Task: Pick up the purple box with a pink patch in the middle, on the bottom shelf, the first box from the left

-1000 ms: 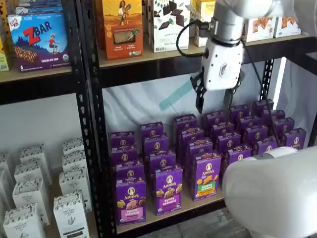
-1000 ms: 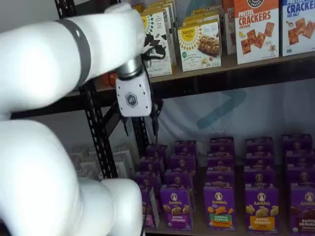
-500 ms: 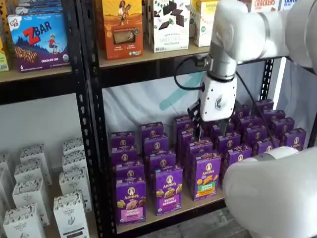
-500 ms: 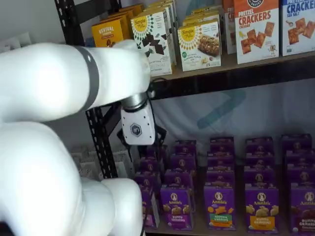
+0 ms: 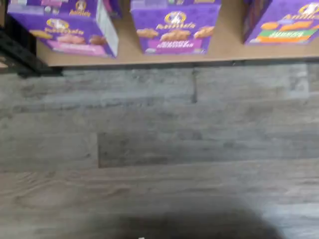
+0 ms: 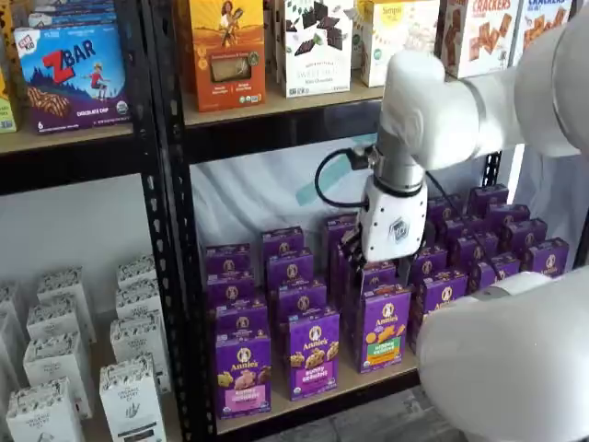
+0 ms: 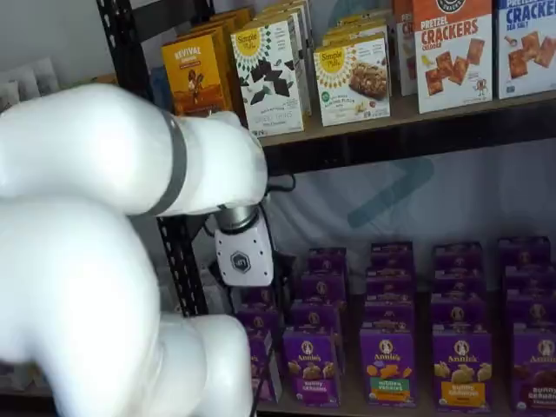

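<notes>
Several cartons front the bottom shelf (image 5: 149, 59); leftmost, one purple box (image 5: 65, 30).

purple box (image 6: 243, 373) w/ pink band; tan bottom shelf (image 6: 322, 394); white gripper (image 6: 375, 273), black fingers.

The tool (image 6: 379, 273) has black fingers, but its white body and the boxes hide most of them in both shelf views. The big white arm (image 7: 87, 261) hides the purple box (image 6: 243, 374) in one shelf view. In the wrist view that box (image 5: 62, 27) is blurry, with its top cut off. The bottom shelf (image 6: 340, 391) is partly hidden by the arm.
</notes>
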`<control>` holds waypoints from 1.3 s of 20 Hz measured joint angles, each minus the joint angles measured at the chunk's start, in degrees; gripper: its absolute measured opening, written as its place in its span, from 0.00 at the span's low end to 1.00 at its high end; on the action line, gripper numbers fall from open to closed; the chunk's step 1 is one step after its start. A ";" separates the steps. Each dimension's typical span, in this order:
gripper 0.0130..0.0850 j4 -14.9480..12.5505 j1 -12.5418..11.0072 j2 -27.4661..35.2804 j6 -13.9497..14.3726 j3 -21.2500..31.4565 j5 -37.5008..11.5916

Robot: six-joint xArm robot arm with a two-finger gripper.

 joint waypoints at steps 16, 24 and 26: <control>1.00 -6.82 6.53 22.43 11.53 -1.10 -17.83; 1.00 -7.59 8.02 34.37 13.99 -5.77 -25.87; 1.00 -7.59 8.35 36.22 14.37 -6.72 -26.72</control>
